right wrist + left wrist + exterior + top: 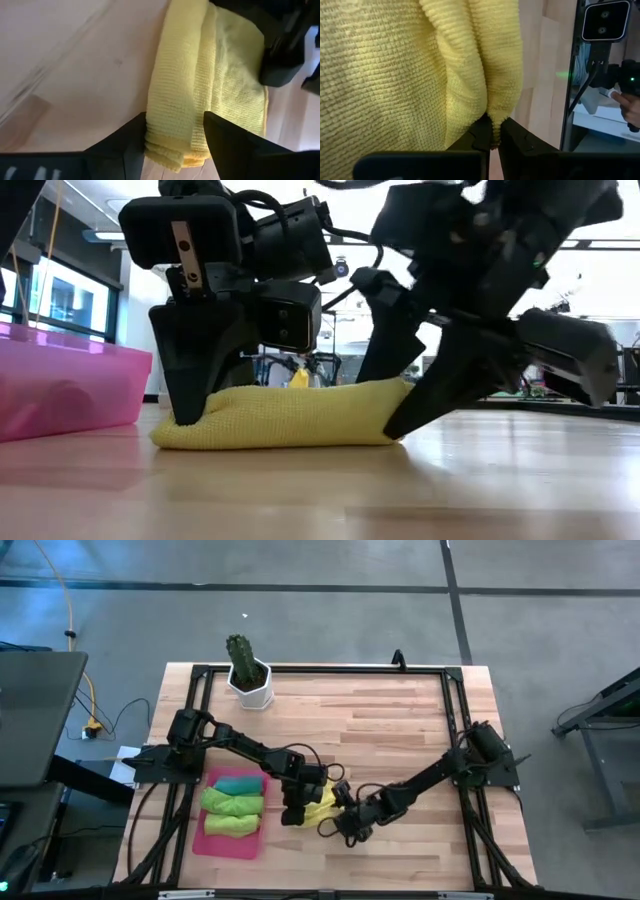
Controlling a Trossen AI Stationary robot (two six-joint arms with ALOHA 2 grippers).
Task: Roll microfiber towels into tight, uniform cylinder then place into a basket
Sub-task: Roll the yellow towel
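Note:
A yellow towel [285,415] lies on the table as a loose, flattish roll, just right of the pink basket [200,843]. In the basket lie rolled teal [238,783], green [232,803] and lime green [230,825] towels. My left gripper [492,131] is shut on the yellow towel at the end nearest the basket. My right gripper [175,120] stands open at the roll's other end [172,150], one finger on each side of it. My left gripper pinches a fold of the yellow towel [492,117] between its two fingers, several layers thick. The fingers slant down from the table's left side. The towel rests on the table and bulges slack beyond them. Whether my right gripper's fingers [135,135] touch the roll, I cannot tell.
A white pot with a cactus [249,685] stands at the far left of the table. The basket's wall [60,390] rises close beside my left gripper. Bare wood stretches across the far and right parts of the table.

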